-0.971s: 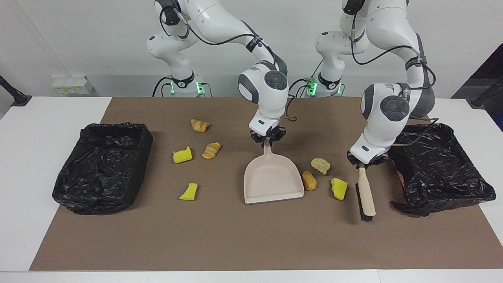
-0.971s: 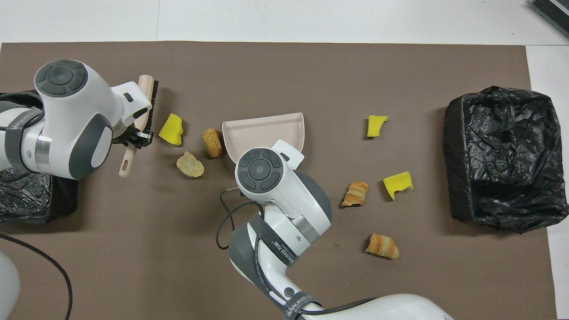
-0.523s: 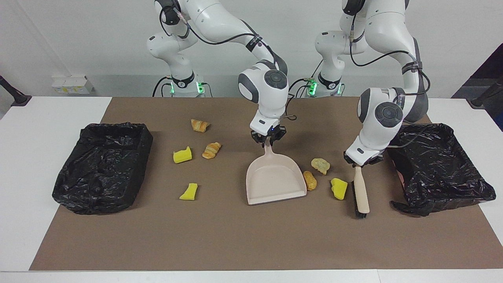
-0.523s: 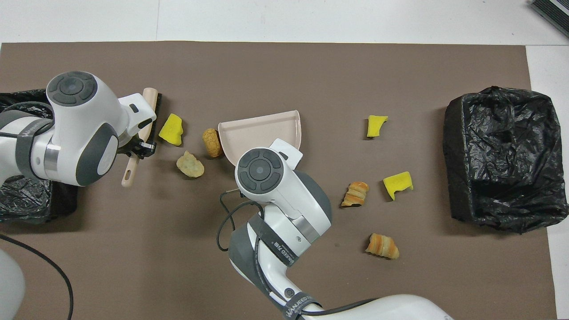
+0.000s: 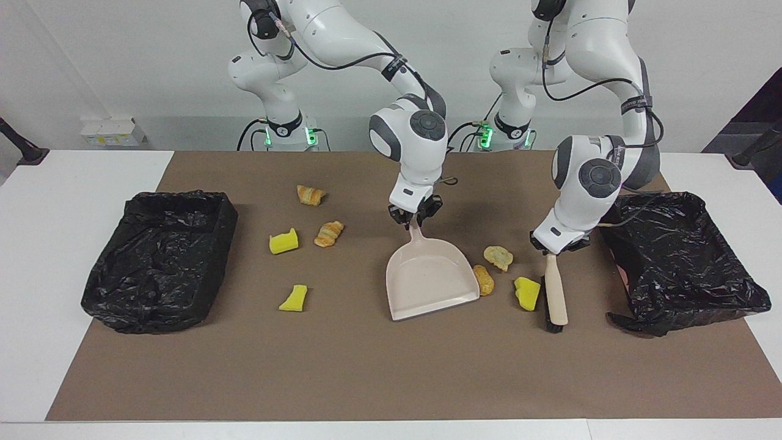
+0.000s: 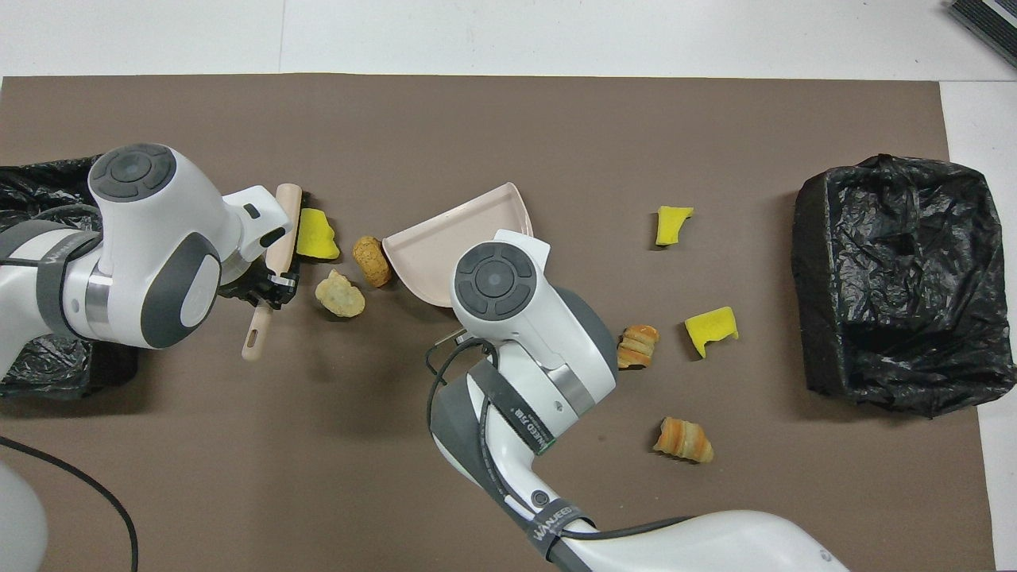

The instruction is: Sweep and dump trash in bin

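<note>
Yellow chunk (image 5: 526,293) touching brush (image 5: 555,294); bread piece (image 5: 484,279) against dustpan (image 5: 431,282).

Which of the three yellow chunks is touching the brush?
The yellow chunk beside the dustpan, toward the left arm's end: it lies against the brush. The other two lie apart near the croissants.

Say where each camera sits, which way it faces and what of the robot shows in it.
Facing view: high across the table, facing the robots; both arms show whole, bases at top.
Overhead view: high above the robots' end, looking steeply down; the left arm enters from the left edge, the right arm from the bottom.
Shared: the right pincer shut on the dustpan, the left pincer shut on the brush, the trash, and two black bins.
</note>
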Controlling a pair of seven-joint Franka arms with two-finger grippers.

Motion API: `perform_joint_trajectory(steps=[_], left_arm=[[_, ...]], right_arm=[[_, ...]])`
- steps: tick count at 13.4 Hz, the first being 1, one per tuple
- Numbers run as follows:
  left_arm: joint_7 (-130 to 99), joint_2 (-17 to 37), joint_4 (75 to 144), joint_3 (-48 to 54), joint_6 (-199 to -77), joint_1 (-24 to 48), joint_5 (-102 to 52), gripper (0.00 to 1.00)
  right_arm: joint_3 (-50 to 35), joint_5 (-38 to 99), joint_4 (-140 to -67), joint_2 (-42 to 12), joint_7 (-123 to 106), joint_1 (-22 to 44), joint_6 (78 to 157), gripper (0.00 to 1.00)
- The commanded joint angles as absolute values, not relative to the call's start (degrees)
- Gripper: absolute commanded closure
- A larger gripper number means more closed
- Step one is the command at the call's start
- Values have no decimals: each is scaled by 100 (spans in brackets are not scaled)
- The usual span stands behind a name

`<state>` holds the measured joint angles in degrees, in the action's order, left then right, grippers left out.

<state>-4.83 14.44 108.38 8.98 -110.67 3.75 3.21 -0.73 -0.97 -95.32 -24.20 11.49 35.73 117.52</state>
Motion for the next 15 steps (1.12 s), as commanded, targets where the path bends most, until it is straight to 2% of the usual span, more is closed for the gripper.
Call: perform_joint_trajectory(steps=[1,5,12,15], left_arm=[[-624,1169,11030,861,-10654,510,62,100],[-614,862,10995,853,-10274,422,-52,100],[-1784,888,11100,800,-10933,177,-376,100],[-1811,835,11407,800,-11109,210,-422,100]], right_arm=[[-123,-105,-9720,-2154,731,3402,11707,100],[-132,-105,-9747,-2145,-357,3095,11707,100],[-123,-97,-9905,-2083,-1982,2883,11768,100],[-132,-96,-10019,-2048,-3321,2707,11768,100]])
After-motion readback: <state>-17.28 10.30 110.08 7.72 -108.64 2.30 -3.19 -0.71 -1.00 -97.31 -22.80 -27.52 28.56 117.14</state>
